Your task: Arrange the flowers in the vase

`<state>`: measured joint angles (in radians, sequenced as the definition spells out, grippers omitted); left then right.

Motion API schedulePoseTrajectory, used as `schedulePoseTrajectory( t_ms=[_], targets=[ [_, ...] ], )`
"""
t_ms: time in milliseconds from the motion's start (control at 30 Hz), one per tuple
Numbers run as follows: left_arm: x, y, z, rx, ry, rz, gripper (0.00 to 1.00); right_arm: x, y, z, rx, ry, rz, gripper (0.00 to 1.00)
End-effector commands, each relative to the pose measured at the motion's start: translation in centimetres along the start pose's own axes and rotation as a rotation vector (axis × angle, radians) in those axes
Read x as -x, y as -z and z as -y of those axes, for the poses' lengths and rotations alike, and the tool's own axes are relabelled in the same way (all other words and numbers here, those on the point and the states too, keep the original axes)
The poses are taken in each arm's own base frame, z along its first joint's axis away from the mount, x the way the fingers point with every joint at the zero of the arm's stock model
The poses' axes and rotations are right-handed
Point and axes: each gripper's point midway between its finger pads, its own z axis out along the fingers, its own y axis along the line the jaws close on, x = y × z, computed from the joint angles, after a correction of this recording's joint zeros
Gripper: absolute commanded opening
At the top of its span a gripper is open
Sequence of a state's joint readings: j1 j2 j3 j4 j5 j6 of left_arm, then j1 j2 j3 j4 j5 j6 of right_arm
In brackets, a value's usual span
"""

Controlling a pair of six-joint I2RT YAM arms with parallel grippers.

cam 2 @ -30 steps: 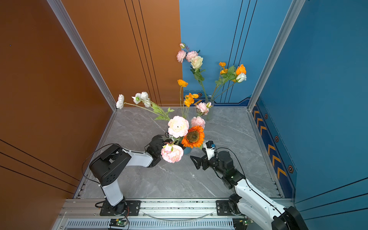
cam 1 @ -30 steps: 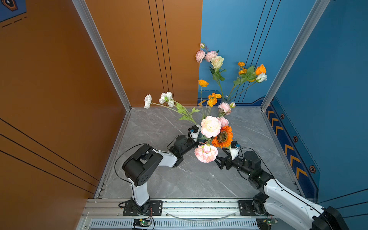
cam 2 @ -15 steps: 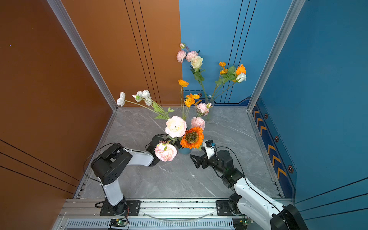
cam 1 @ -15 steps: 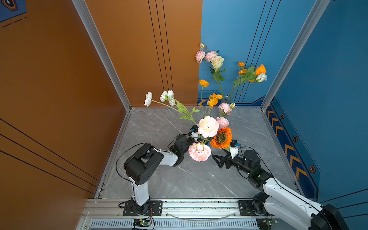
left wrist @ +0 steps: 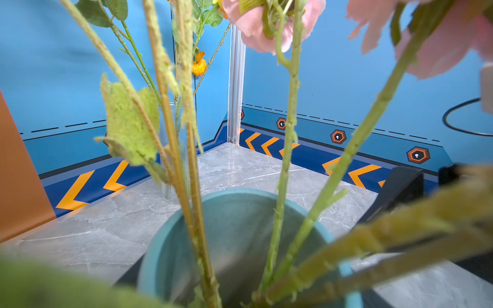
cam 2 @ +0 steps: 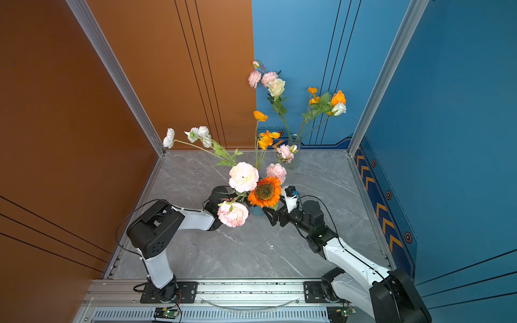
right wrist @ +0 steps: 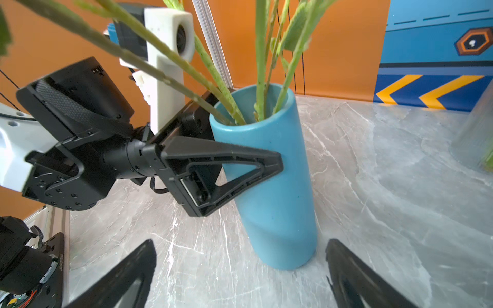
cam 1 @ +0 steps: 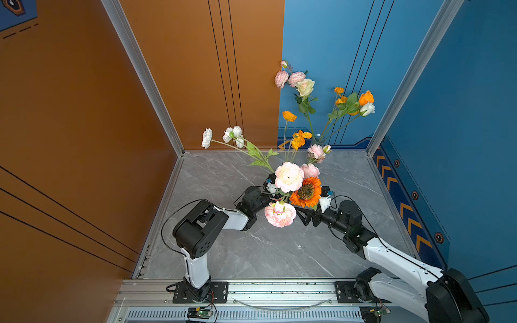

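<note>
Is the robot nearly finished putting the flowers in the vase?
Nearly, it seems. Done: many flowers stand with stems in the blue vase. In hand: no flower; the left gripper straddles that vase, the right gripper hangs open beside it. Left: perhaps the tall flowers in the glass vase behind.

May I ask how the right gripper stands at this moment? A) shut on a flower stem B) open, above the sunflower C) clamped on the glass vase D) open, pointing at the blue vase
D: the right wrist view shows the right gripper with its fingers spread wide and the blue vase just ahead of them.
</note>
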<state>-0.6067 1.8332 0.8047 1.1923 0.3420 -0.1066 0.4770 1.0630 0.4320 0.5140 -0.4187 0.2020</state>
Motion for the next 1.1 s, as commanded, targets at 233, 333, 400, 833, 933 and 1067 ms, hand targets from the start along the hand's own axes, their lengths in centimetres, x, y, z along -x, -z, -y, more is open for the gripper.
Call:
schedulePoseTrajectory(
  t_ms=[233,333,400,833,933,1067],
  targets=[
    [11.2,-0.2,-6.2,0.027,-0.117,0.269,0.45,3.1,-2.9,1.2,0.015,0.063,0.058,1.00],
    [13.6,-1.1,-9.0,0.045,-0.146,0.303,0.44,3.1,-4.0,1.5,0.031,0.057,0.045,1.00],
    [14.0,-1.7,-11.0,0.059,-0.159,0.293,0.44,2.9,-4.8,1.9,0.036,0.048,0.038,1.00],
    [14.9,-4.7,-22.4,0.138,-0.173,0.266,0.43,4.7,-9.6,5.0,0.047,0.046,0.063,1.00],
    [13.7,-5.2,-23.9,0.163,-0.183,0.217,0.43,5.1,-10.2,5.9,0.040,0.045,0.071,1.00],
    [12.6,-5.8,-25.0,0.182,-0.196,0.169,0.43,5.0,-10.6,6.1,0.057,0.025,0.078,1.00]
  ],
)
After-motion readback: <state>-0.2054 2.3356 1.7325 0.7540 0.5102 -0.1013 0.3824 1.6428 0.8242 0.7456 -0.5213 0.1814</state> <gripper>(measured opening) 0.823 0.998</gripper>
